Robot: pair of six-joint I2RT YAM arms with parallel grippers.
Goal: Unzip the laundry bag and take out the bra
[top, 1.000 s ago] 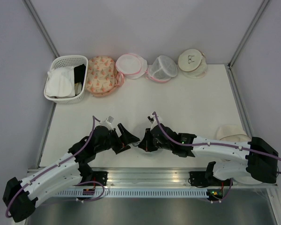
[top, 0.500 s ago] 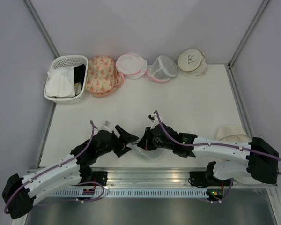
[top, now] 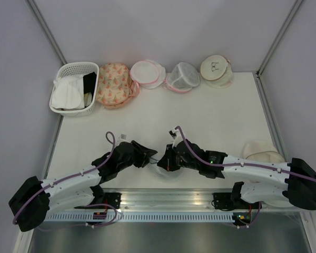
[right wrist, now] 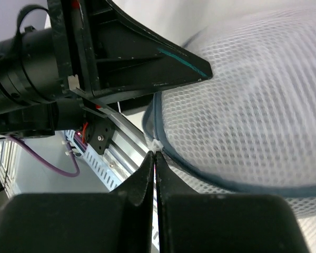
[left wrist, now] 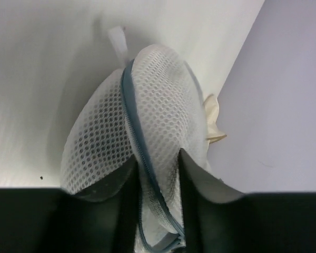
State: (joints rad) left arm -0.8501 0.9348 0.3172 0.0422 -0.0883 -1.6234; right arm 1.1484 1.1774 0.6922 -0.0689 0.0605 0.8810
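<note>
The laundry bag [top: 164, 171], white mesh with a grey-blue zipper rim, sits between the two grippers near the table's front edge. In the left wrist view the laundry bag [left wrist: 158, 100] bulges upward and my left gripper [left wrist: 157, 156] is partly open around its zipper rim, mesh between both fingers. My left gripper [top: 150, 154] touches the bag's left side. My right gripper [right wrist: 154, 153] is shut, its tips pinching the small white zipper pull [right wrist: 156, 144] at the edge of the laundry bag [right wrist: 253, 89]. From above, my right gripper [top: 166, 161] is at the bag's top. The bra is hidden.
Along the back stand a white basket [top: 63, 70] with cloths, a floral pink bag [top: 113, 84], two pink-trimmed mesh bags [top: 147, 74] [top: 183, 77] and a round beige bag [top: 216, 70]. A cream cloth [top: 260, 149] lies by the right arm.
My left gripper has swung right to the bag and its jaws have narrowed around the zipper rim. The bag now shows between the grippers. The right gripper stays shut.
</note>
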